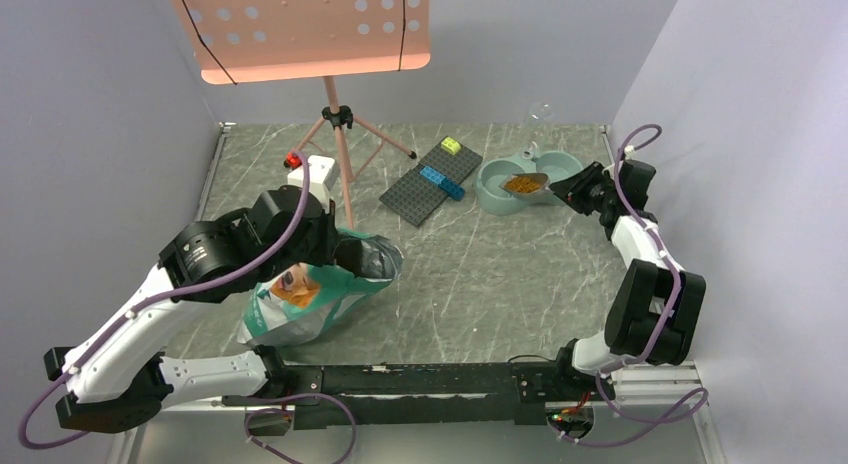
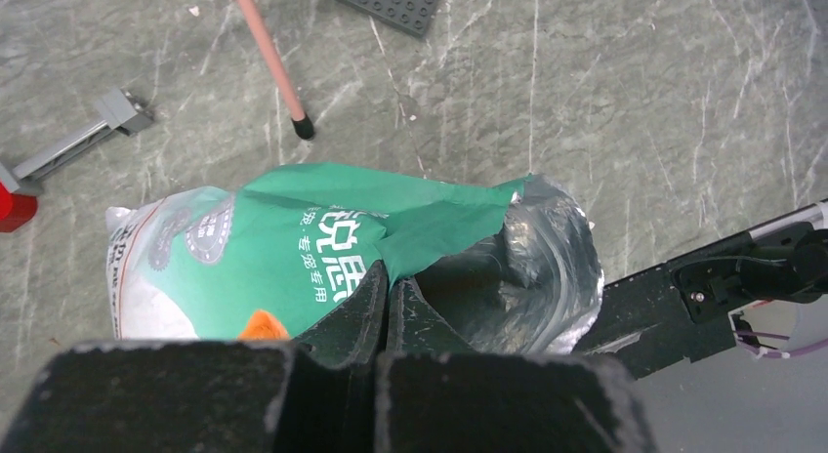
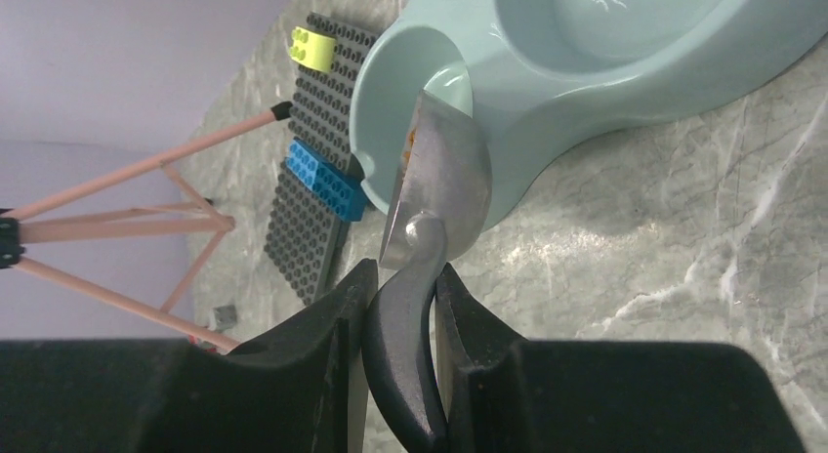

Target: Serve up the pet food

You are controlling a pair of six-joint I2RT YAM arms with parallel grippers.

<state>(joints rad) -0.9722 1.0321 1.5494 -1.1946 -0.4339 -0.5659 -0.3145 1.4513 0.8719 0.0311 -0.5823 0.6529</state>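
Most pet food [image 3: 411, 143] behind scoop [image 3: 444, 175]

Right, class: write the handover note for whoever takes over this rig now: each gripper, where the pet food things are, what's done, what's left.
Left gripper: shut, pinching the rim of the open green bag, held up by it over the table.
Right gripper: fingers closed on the handle of the metal scoop.
Pet food: a load in the scoop, over the compartment of the double bowl nearer the brick plate.
Done: food scooped, brought to the bowl.
Left: tip it in; no kibble seen in the bowl yet.
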